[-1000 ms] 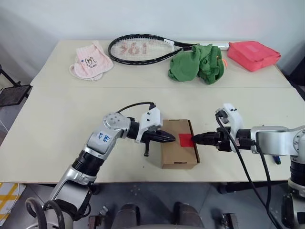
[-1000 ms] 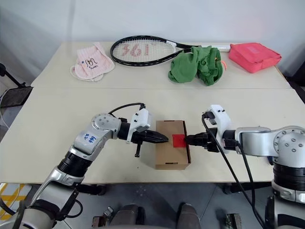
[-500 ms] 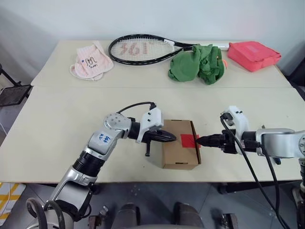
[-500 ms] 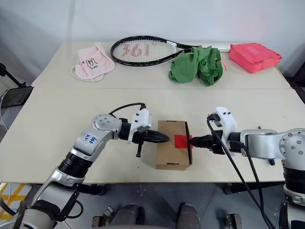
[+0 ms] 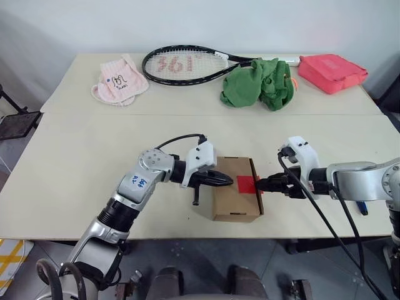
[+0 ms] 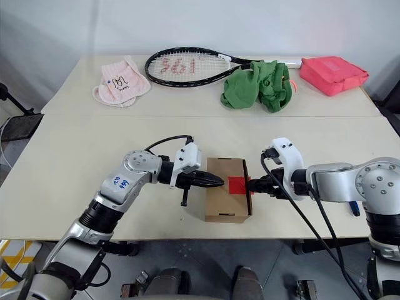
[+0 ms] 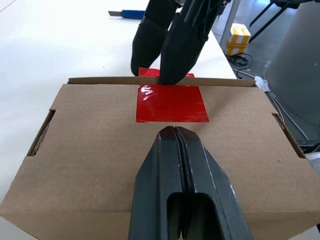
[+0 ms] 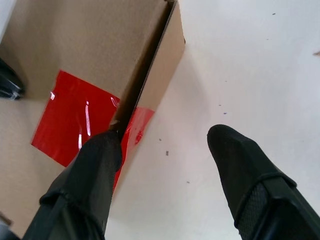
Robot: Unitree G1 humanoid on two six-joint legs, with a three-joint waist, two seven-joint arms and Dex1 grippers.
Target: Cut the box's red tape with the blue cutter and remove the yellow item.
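Observation:
The brown box (image 5: 232, 201) sits near the table's front edge with its flaps down. The red tape (image 5: 245, 184) is stuck across its top at the right edge and folds over the side. My left gripper (image 5: 227, 182) is shut and rests on the box top, its tips just short of the tape (image 7: 172, 104). At the box's right edge my right gripper (image 5: 260, 185) is open; one fingertip (image 8: 98, 152) touches the taped seam, the other hangs over bare table. The blue cutter (image 5: 363, 209) lies on the table behind my right forearm. The yellow item is on the floor.
Along the far side of the table (image 5: 75, 156) lie a pink cloth (image 5: 120, 80), a tennis racket (image 5: 187, 64), a green cloth heap (image 5: 259, 82) and a red-pink pouch (image 5: 331, 71).
My right wrist swung out to the right, came back and rolled a little, with the fingertips staying at the box's right edge. The left gripper and the box kept still.

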